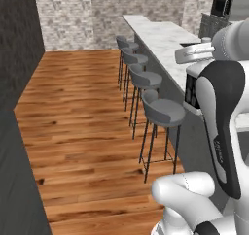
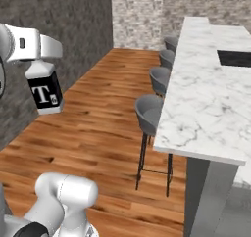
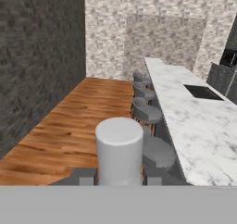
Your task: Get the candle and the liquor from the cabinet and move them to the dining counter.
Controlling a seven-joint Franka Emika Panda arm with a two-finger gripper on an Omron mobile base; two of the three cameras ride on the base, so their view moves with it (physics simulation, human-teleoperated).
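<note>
Gripper (image 2: 43, 67) clamped on liquor (image 2: 45, 91) neck, bottle hanging over floor left of the surface (image 2: 206, 104); risk: top-only grip may let it swing, clipping the surface edge.

A large white "T" on the liquor (image 2: 45, 93) bottle's dark body.
</note>
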